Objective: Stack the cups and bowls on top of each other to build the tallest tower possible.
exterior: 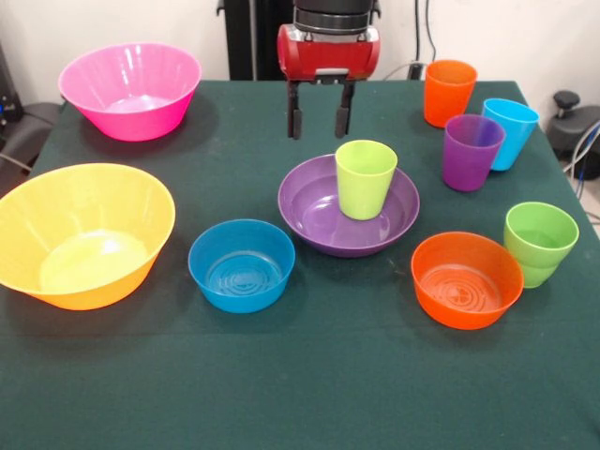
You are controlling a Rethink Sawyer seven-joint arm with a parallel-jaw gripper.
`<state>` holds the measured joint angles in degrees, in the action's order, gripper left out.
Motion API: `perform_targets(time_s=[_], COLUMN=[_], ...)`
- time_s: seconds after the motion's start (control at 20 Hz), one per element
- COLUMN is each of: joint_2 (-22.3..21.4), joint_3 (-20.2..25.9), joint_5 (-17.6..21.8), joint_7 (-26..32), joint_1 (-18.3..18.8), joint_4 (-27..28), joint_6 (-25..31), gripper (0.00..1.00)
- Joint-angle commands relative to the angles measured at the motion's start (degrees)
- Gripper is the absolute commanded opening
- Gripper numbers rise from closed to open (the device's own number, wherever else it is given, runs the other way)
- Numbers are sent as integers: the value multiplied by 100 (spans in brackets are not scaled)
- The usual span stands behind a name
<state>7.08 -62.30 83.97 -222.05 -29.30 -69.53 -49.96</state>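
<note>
In the front view, the tower has only two pieces: the lime-yellow cup (366,178) stands upright inside the wide purple bowl (319,220) near the middle of the green table (309,394). The wide bowl makes a steady base, I think. The gripper (320,117) hangs released and empty, a little behind the cup toward the far edge. The small blue bowl (241,265) waits toward the near edge, probably the next piece.

cups (366,178): smooth glossy plastic
bowls (242,264): shiny translucent plastic
table (300,384): matt green cloth
gripper (320,117): glossy red casing
</note>
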Motion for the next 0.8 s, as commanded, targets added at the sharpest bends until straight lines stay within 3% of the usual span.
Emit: perform_targets(time_s=[0.05, 0.6, 0.8], joint_2=[430, 546, 622], joint_3=[1251, 1286, 1213], joint_5=[-373, -322, -124], joint_7=[611, 591, 312], joint_1=[112, 88, 43], joint_4=[510, 588, 630], joint_6=[634, 773, 625], gripper=[100, 100, 100])
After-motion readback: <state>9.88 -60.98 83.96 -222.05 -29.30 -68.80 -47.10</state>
